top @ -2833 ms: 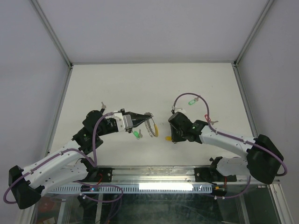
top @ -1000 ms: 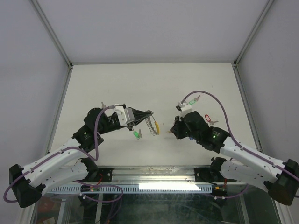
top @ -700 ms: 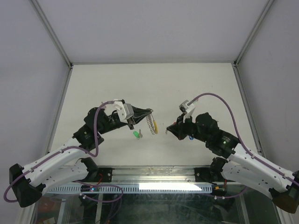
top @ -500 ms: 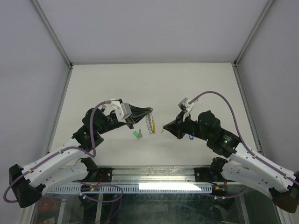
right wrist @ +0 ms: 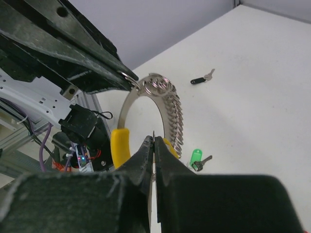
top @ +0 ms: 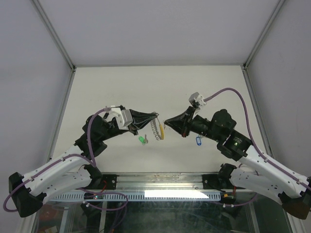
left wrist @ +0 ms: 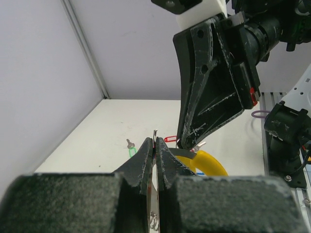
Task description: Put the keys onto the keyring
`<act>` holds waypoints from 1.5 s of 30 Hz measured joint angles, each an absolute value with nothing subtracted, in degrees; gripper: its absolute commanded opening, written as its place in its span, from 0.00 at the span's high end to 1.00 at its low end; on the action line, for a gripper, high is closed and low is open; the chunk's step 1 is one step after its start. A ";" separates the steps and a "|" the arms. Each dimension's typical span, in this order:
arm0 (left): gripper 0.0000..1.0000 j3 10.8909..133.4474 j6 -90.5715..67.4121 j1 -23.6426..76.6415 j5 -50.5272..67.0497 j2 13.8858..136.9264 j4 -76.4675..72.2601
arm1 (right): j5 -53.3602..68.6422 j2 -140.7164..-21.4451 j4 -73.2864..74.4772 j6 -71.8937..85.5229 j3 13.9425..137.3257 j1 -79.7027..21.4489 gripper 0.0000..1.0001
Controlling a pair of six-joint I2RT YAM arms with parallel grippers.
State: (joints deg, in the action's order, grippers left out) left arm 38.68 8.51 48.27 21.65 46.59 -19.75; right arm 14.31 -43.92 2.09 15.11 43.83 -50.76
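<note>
My left gripper [top: 156, 115] is shut on the top of the keyring [top: 155, 128], a silvery coiled ring with a yellow segment [top: 162, 134], held up above the table. In the right wrist view the keyring [right wrist: 171, 109] curves just beyond my right gripper [right wrist: 153, 139]. My right gripper [top: 166, 123] is shut on a thin silver key blade whose tag is hidden, its tip right beside the ring. In the left wrist view the right fingers [left wrist: 214, 92] loom over my left gripper [left wrist: 155, 141]. Loose keys lie on the table: green [top: 142, 140], blue [top: 198, 141], black [right wrist: 201, 78], red [left wrist: 171, 139].
A second green-tagged key [left wrist: 131, 149] lies farther back on the white table [top: 155, 87]. Grey walls with metal rails [top: 53, 34] close in the left, back and right sides. The arm bases and a cable tray [top: 97, 196] sit along the near edge.
My right arm has lifted off the table. My right gripper has swung left and up with the key to the ring. My left gripper still holds the keyring, which hangs from its tips.
</note>
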 measured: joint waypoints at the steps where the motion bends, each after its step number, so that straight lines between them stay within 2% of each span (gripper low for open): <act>1: 1.00 38.68 8.60 48.27 21.78 46.59 -19.64 | 14.55 -44.18 1.50 15.11 44.16 -50.76 1.00; 22: 1.00 38.68 10.13 48.27 24.62 47.79 -17.96 | 19.05 -46.52 -4.43 15.09 46.76 -50.76 1.00; 45: 1.00 38.68 10.94 47.99 25.21 47.99 -17.96 | 15.42 -47.90 -3.14 15.73 47.57 -50.78 1.00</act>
State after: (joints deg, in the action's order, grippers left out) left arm 38.68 10.94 47.99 25.21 47.99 -17.96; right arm 15.42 -47.90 -3.14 15.73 47.57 -50.78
